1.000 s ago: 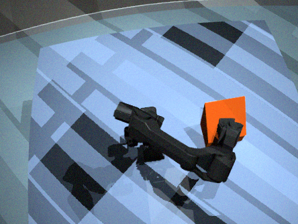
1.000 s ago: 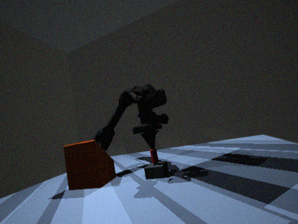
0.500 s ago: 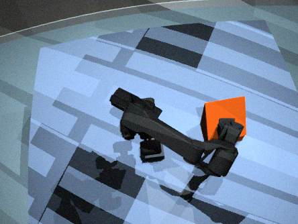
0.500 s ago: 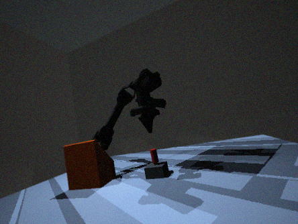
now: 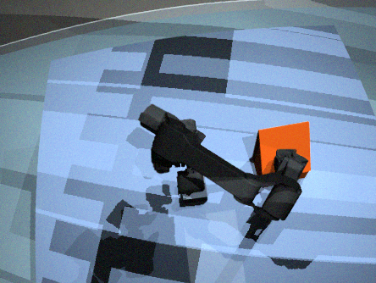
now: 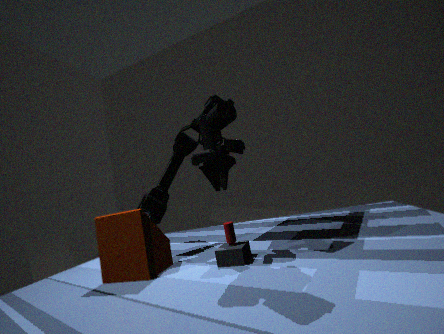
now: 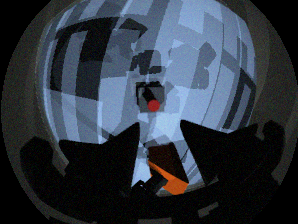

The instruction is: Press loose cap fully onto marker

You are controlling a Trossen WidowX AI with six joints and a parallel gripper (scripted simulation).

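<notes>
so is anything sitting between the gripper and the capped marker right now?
Nothing visible. The gripper hangs open, holding nothing, well above the red cap, which sits on the marker in the dark holder block. Only open air shows between them; the wrist view looks straight down on the cap between the fingers.

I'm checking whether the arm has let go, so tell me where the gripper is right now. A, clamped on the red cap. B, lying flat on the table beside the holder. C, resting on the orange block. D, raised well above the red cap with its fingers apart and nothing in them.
D: in the exterior view the gripper hangs high above the red cap, which stands atop the holder block, with open air between them.
</notes>
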